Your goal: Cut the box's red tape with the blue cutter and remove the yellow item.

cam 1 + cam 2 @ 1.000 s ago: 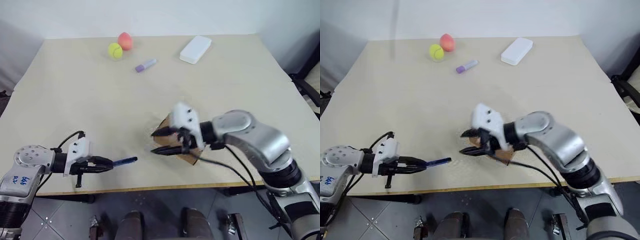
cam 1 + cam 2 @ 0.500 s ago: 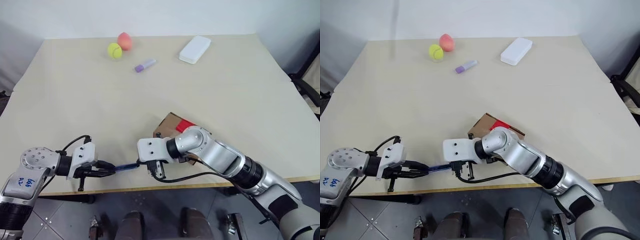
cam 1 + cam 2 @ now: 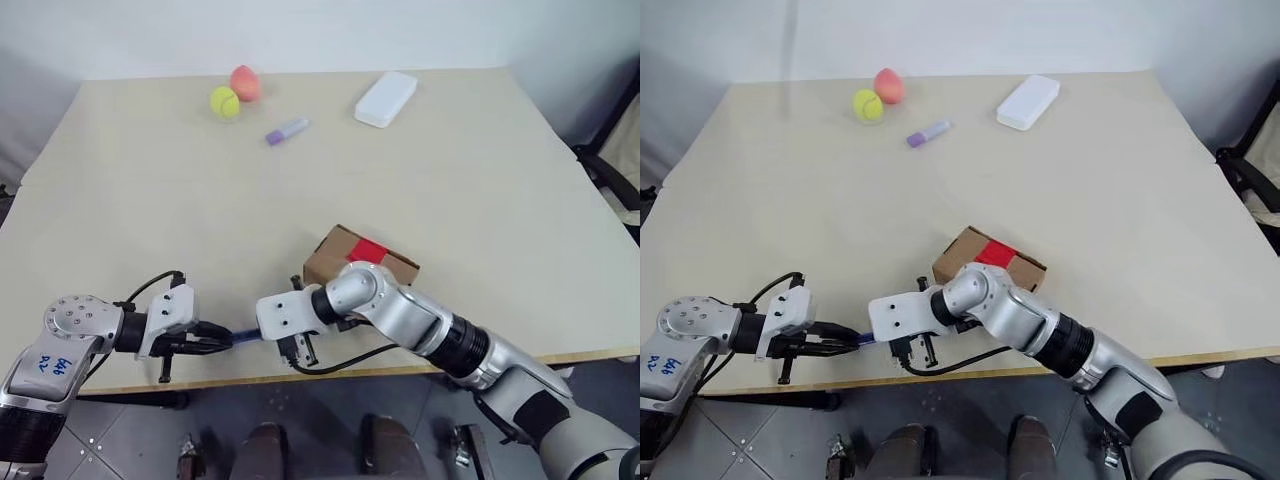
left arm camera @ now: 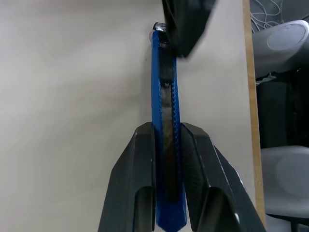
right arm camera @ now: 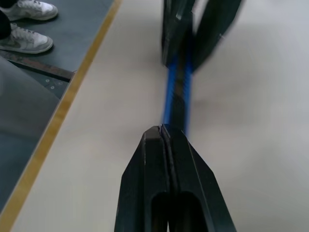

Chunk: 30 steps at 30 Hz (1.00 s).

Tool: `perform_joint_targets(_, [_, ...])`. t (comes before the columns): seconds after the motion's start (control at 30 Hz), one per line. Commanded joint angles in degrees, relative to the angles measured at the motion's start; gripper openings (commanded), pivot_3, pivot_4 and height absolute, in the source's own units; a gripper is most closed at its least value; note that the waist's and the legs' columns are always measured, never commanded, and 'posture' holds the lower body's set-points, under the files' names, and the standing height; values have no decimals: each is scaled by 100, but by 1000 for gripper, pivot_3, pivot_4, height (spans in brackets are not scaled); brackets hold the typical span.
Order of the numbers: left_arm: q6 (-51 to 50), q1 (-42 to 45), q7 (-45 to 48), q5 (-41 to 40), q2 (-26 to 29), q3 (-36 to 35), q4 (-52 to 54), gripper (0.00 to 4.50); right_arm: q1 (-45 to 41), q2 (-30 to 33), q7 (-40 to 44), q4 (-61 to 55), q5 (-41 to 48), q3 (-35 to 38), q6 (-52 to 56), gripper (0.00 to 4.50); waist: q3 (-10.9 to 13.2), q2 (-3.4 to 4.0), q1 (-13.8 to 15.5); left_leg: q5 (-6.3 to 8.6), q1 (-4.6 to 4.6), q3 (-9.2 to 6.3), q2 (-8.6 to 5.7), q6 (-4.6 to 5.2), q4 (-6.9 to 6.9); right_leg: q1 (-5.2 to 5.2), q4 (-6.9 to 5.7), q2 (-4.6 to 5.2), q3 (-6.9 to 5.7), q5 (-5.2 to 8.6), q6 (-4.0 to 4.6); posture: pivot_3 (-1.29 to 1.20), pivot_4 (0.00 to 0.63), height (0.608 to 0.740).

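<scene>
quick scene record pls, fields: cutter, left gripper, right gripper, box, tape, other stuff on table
cutter: blue cutter held out just inside the table's near edge
left gripper: left gripper shut on the cutter's rear half
right gripper: right gripper shut at the cutter's tip
box: box closed, mid-table
tape: red tape uncut
other: tennis ball, lilac marker, white case at far side

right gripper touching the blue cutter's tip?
Touching. Left wrist view: the right gripper overlaps the blue cutter tip, no gap; left gripper clamps its body.

Slim dark-blue pen-shaped cutter (image 4: 164, 121) with its base cut off by the frame edge, its far tip hidden behind the blurred black right gripper (image 4: 183, 24), small brown cardboard box (image 3: 352, 252) partly covered by the right arm
</scene>
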State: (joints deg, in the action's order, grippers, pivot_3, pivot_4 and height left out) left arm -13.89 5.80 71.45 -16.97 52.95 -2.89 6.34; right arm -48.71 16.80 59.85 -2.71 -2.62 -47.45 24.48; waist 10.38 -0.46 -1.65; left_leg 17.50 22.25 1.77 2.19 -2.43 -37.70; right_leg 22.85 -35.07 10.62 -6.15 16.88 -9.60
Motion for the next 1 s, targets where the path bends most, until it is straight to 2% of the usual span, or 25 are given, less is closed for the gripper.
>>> perform_joint_targets(0.03, [-16,-24,6,-110,7,-17,250,412,-13,-240,-29,178,-173,43,-161,43,0,0,-2,0,0,0,0,0,0,0,0,0,0,0,0,0,150,740])
perform_joint_targets(0.27, [-58,-46,-37,-134,-23,2,291,412,-116,-532,-2,312,-201,315,-243,43,0,0,1,1,-1,0,1,-2,0,0,-2,0,0,0,1,0,150,740])
perform_joint_targets(0.47, [-91,-91,47,-125,25,64,265,412,-15,-83,334,-653,44,735,157,43,0,-1,7,2,-1,0,2,-4,-1,0,-1,0,0,0,1,0,150,740])
perform_joint_targets(0.8, [-215,-54,10,-110,48,87,269,412,334,381,496,-413,-264,540,-145,43,0,-1,-1,4,-2,1,4,-5,1,1,-1,-2,0,2,3,0,150,740])
perform_joint_targets(1.0, [-272,-65,6,-107,53,88,302,412,433,363,499,-157,-445,427,-347,43,-1,-1,-2,4,-5,2,4,-5,1,1,-2,-3,0,2,3,0,150,740])
